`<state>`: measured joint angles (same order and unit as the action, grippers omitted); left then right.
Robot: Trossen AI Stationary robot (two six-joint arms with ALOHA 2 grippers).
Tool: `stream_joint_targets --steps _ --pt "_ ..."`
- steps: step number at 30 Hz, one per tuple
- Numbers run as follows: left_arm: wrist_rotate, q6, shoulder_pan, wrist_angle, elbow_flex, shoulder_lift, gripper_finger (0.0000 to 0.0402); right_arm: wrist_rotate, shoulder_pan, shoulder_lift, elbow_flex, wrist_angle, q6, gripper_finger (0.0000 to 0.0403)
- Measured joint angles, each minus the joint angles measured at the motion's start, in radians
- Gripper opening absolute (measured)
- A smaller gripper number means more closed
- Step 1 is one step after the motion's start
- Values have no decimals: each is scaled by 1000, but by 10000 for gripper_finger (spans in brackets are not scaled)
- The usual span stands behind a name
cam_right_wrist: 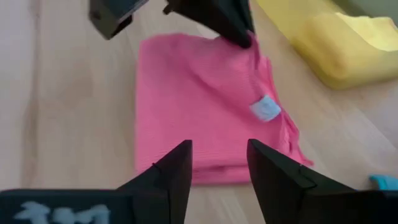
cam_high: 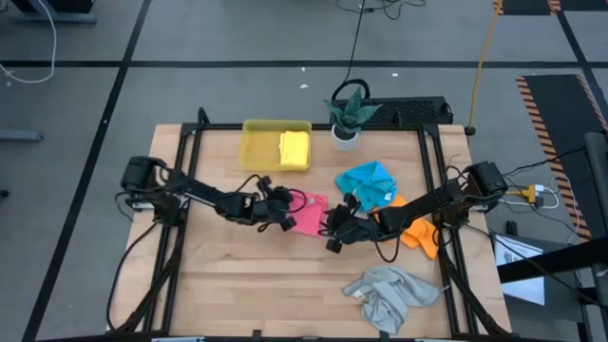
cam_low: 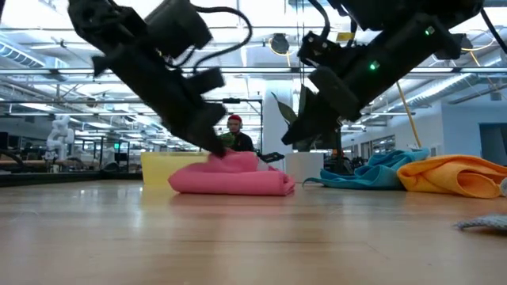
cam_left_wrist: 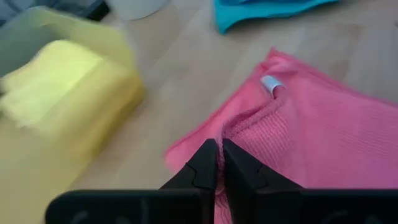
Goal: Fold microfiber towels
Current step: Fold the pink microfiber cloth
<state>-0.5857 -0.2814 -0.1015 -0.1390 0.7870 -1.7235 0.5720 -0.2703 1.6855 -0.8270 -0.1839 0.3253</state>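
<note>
The pink towel [cam_high: 309,215] lies folded on the table's middle, a small white tag [cam_right_wrist: 266,107] on its top layer. My left gripper [cam_left_wrist: 219,149] comes in from the left and is shut on the towel's left side. My right gripper [cam_right_wrist: 217,163] stands open just off the towel's right edge and above it, touching nothing. The blue towel [cam_high: 369,180] and orange towel [cam_high: 420,234] lie crumpled on the right, partly under my right arm. A grey towel [cam_high: 391,294] lies crumpled near the front edge. The yellow towel [cam_high: 295,149] rests folded in the yellow tray [cam_high: 256,144]. My left gripper pinches a raised ridge of the pink towel's top layer [cam_left_wrist: 244,127] between its two fingertips [cam_right_wrist: 241,32], near the tag. The fingers slant down from the table's left. The pinched cloth is bunched up slightly; the rest of the towel lies flat on the table.
A potted plant in a white pot [cam_high: 346,133] stands at the far edge beside the tray. Bare wood [cam_high: 237,275] lies toward the near left. In the low view a person [cam_low: 234,131] shows in the room behind the table.
</note>
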Motion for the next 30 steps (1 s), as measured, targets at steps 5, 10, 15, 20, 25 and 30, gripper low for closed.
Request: stream_joint_targets --steps 5,10,15,20,25,30 --pt "38 49 13 -27 -1 -18 26 1 7 0 44 -98 -7 148" --pt "37 66 12 10 -3 13 26 -7 87 4 75 -187 -72 155" --pt "43 79 -13 19 -4 35 26 -253 231 19 81 -264 -206 171" --pt "20 97 -53 14 -3 63 26 -494 326 49 82 -328 -324 190" --pt "5 115 -67 7 -3 84 26 -584 364 76 82 -325 -423 196" --pt "1 121 -69 8 -2 84 26 -536 369 100 81 -338 -452 174"
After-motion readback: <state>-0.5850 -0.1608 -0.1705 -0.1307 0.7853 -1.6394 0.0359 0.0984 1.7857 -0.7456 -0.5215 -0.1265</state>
